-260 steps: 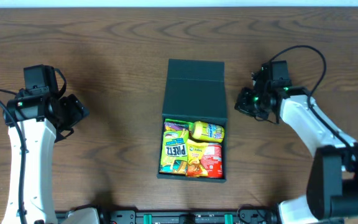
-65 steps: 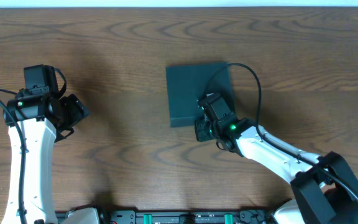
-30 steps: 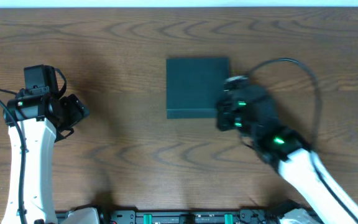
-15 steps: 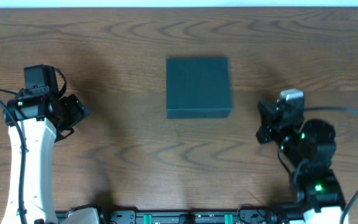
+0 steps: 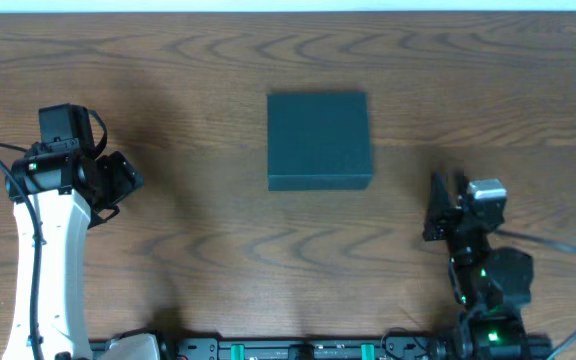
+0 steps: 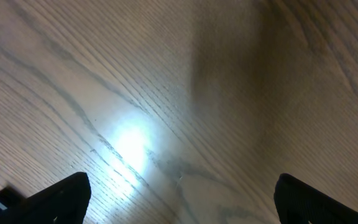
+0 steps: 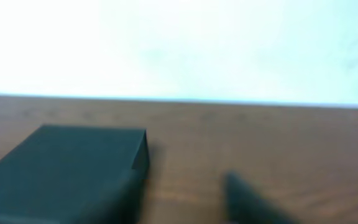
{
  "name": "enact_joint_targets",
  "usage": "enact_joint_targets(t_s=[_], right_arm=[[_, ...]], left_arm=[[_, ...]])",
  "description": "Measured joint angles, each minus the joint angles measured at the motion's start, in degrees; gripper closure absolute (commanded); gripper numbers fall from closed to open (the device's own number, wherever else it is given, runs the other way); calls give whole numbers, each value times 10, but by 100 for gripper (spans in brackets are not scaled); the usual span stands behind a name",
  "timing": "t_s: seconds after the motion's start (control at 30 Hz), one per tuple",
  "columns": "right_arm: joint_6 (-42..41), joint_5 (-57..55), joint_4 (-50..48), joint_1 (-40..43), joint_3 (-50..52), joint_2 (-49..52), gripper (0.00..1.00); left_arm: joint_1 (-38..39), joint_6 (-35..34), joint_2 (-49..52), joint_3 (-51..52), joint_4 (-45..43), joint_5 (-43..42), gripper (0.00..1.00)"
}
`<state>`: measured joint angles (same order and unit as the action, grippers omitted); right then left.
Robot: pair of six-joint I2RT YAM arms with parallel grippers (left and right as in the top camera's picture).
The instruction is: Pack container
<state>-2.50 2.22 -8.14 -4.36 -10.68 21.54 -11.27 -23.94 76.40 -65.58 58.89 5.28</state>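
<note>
The container (image 5: 318,140) is a dark teal square box lying in the middle of the table with its flat lid down, so nothing inside shows. The right wrist view shows the container (image 7: 67,168) low at the left, blurred. My right gripper (image 5: 443,208) hovers near the table's front right, well clear of the box; one dark finger (image 7: 247,199) shows right of centre, the jaws look parted and hold nothing. My left gripper (image 5: 118,180) is far to the left, open and empty. Its two fingertips stand wide apart over bare wood, nothing between them.
The brown wooden table (image 5: 198,80) runs to a pale far edge (image 5: 288,8). In the right wrist view a white wall (image 7: 179,43) rises behind the table. A black cable (image 5: 568,250) loops off the right arm near the front right corner.
My right arm has pulled back from the box's right side to the near right of the table, and its jaws have parted. Box and left arm have stayed put.
</note>
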Motion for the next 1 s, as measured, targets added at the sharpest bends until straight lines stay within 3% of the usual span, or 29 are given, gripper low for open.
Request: enact_joint_targets(t_s=[0.63, 1.0], right_arm=[[3, -12, -24, 47, 53, -195, 1], [2, -12, -13, 48, 91, -209, 1]], left_arm=[[0, 0, 0, 0, 0, 0, 5], [0, 0, 0, 0, 0, 0, 5]])
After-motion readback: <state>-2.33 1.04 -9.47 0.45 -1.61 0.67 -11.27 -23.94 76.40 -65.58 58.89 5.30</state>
